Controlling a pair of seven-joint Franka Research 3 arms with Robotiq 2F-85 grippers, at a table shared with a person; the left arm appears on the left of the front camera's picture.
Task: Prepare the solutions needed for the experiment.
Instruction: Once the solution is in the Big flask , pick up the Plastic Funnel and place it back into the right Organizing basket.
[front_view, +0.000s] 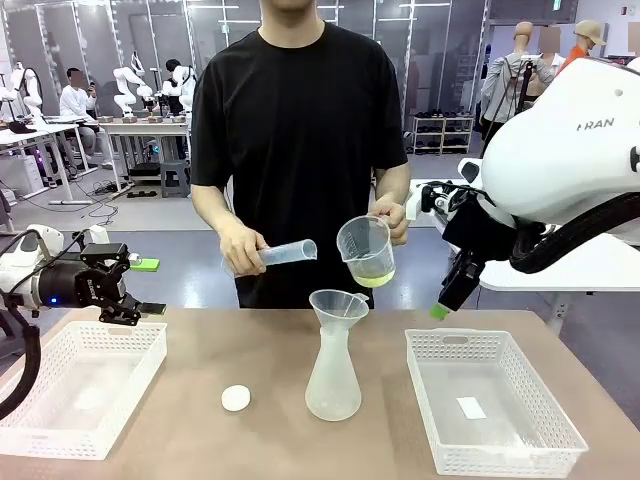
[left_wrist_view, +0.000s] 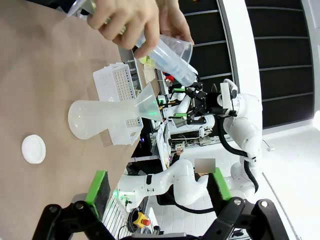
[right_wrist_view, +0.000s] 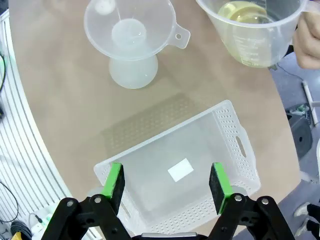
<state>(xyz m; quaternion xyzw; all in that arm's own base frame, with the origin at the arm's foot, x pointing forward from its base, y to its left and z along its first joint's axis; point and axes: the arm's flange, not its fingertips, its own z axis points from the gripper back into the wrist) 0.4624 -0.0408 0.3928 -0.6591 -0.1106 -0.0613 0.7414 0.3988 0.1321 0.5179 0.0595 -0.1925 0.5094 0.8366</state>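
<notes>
Left end effector (left_wrist_view: 159, 192) and right end effector (right_wrist_view: 167, 187) are hanging released; beaker (front_view: 365, 245) at one o'clock of funnel (front_view: 336, 303) is risking spilling solution (front_view: 373, 278).

Middle of worktop (front_view: 190, 420) blocked for you: flask (front_view: 333, 385) with funnel (front_view: 337, 303) stands upright there, person's hand (front_view: 243, 248) with cylinder (front_view: 288, 254) and other hand (front_view: 395, 222) with beaker (front_view: 367, 250) just above funnel. Small white cap (front_view: 236, 398) lies on worktop left of flask. Bare strips: between cap and left basket (front_view: 80, 385), between flask and right basket (front_view: 490, 410). Your right fingers (right_wrist_view: 115, 182), spread, point down into right basket, open air between.
</notes>
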